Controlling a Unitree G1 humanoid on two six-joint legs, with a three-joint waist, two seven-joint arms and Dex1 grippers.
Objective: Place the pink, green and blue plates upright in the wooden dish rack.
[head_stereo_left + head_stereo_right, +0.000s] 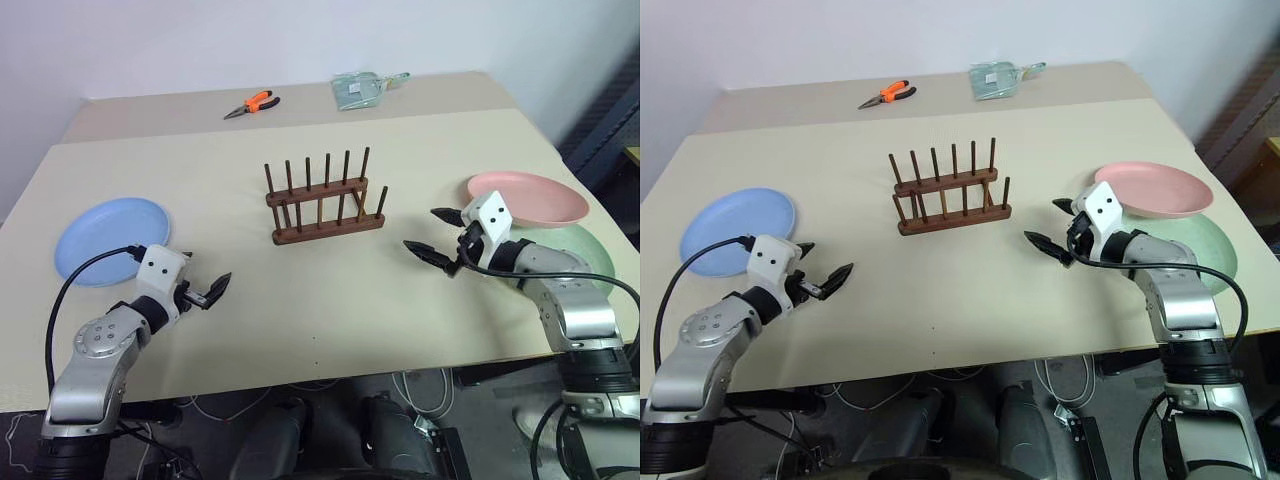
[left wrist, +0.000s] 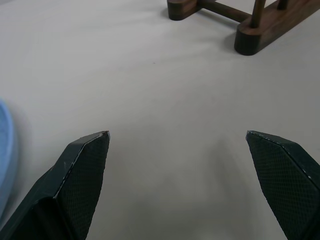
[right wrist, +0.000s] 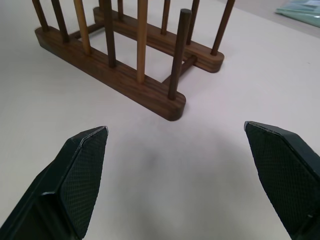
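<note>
The wooden dish rack (image 1: pixel 325 200) stands empty in the middle of the beige table, also seen close up as the rack (image 3: pixel 125 65). The blue plate (image 1: pixel 112 240) lies flat at the left. My left gripper (image 1: pixel 205 272) is open just right of the plate, pointing toward the rack, with nothing between its fingers (image 2: pixel 82 170). At the right the pink plate (image 1: pixel 528 198) rests on the far rim of the green plate (image 1: pixel 590 250). My right gripper (image 1: pixel 423 230) is open and empty, left of both plates, facing the rack's end.
Orange-handled pliers (image 1: pixel 255 102) and a clear greenish packet (image 1: pixel 358 90) lie at the table's far edge. The table's front edge (image 1: pixel 330 365) runs just behind both wrists, with cables hanging below it.
</note>
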